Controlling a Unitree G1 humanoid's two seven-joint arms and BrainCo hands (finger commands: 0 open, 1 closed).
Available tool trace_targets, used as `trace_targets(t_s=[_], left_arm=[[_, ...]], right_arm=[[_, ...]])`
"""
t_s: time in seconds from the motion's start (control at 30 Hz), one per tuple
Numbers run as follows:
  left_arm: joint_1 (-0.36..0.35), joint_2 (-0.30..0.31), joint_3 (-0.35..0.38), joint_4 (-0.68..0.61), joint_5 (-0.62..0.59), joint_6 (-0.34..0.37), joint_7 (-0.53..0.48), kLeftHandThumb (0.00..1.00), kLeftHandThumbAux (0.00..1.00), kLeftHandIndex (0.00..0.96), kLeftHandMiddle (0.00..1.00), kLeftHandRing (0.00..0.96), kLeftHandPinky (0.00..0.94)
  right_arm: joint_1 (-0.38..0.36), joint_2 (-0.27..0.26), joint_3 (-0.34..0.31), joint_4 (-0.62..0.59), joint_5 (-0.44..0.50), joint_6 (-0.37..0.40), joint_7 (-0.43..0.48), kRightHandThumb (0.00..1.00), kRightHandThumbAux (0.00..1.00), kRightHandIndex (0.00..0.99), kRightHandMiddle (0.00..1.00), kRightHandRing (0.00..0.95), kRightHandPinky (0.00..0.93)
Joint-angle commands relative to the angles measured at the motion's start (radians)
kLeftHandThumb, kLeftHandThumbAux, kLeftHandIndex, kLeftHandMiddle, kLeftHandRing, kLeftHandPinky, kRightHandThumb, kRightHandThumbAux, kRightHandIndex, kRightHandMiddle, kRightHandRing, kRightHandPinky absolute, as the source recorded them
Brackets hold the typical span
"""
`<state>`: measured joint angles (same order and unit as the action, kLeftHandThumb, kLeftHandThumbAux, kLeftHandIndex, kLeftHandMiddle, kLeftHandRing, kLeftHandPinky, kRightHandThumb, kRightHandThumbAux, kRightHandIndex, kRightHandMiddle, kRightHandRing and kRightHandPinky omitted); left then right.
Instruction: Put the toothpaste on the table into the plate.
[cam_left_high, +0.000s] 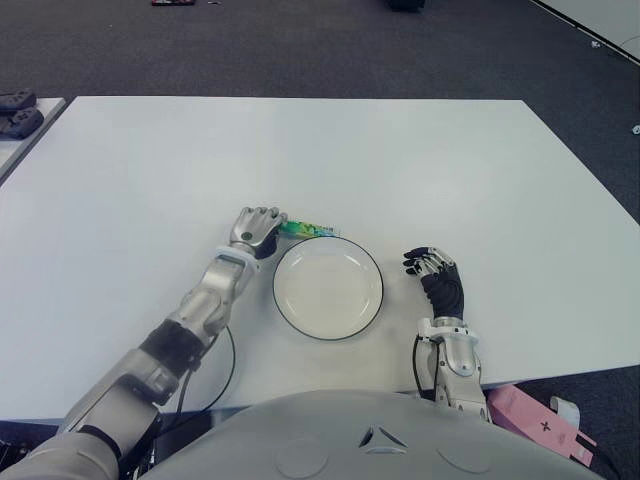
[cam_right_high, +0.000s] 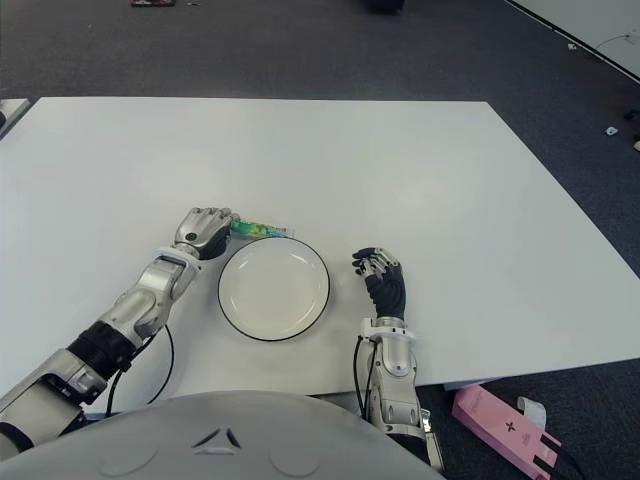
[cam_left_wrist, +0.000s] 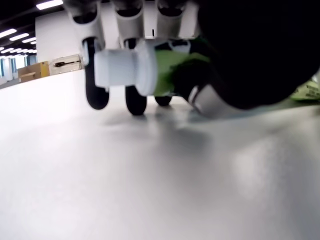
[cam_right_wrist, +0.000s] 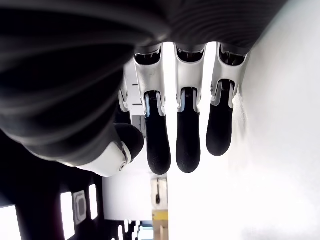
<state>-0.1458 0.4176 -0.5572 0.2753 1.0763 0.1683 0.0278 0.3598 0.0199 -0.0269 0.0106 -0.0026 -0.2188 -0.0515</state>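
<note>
The toothpaste (cam_left_high: 310, 231) is a green tube with a white cap (cam_left_wrist: 117, 67), lying on the white table (cam_left_high: 300, 150) just past the far left rim of the plate (cam_left_high: 328, 288). My left hand (cam_left_high: 258, 228) is down over the tube's cap end, fingers (cam_left_wrist: 95, 95) curled around it against the thumb, with the tube's tail sticking out to the right. The round white plate with a dark rim holds nothing. My right hand (cam_left_high: 432, 265) shows to the right of the plate, fingers (cam_right_wrist: 187, 145) loosely curled and holding nothing.
A black cable (cam_left_high: 225, 370) loops beside my left forearm near the table's front edge. A pink box (cam_left_high: 540, 425) lies on the floor off the front right corner. Dark items (cam_left_high: 18, 110) sit on a second table at the far left.
</note>
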Motion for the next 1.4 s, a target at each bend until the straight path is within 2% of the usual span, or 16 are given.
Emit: trace_targets(t_s=[0.03, 0.4, 0.8, 1.03, 1.4], left_arm=[[0.065, 0.019, -0.02, 0.064, -0.052, 0.002, -0.126, 0.72, 0.703, 0.442, 0.871, 0.859, 0.867], [0.064, 0.03, 0.002, 0.033, -0.098, 0.006, -0.153, 0.722, 0.702, 0.442, 0.877, 0.87, 0.879], [0.036, 0.028, 0.113, -0.033, -0.166, 0.06, -0.14, 0.724, 0.702, 0.442, 0.87, 0.87, 0.88], [0.067, 0.059, 0.183, -0.207, -0.171, 0.086, -0.146, 0.721, 0.703, 0.441, 0.907, 0.899, 0.912], [0.114, 0.058, 0.223, -0.278, -0.159, 0.067, -0.02, 0.717, 0.704, 0.439, 0.953, 0.923, 0.926]], right_arm=[[-0.009, 0.002, -0.002, 0.007, -0.004, 0.019, -0.004, 0.709, 0.726, 0.427, 0.476, 0.467, 0.462], [-0.015, 0.006, -0.001, 0.013, -0.004, 0.019, -0.01, 0.709, 0.726, 0.428, 0.473, 0.472, 0.467], [-0.025, 0.002, 0.0, 0.029, -0.006, 0.013, -0.008, 0.71, 0.726, 0.428, 0.478, 0.472, 0.467], [-0.034, -0.001, -0.002, 0.041, -0.006, 0.013, -0.007, 0.711, 0.726, 0.428, 0.476, 0.472, 0.466], [-0.046, -0.008, -0.005, 0.061, 0.005, 0.001, 0.006, 0.71, 0.725, 0.428, 0.475, 0.47, 0.466]])
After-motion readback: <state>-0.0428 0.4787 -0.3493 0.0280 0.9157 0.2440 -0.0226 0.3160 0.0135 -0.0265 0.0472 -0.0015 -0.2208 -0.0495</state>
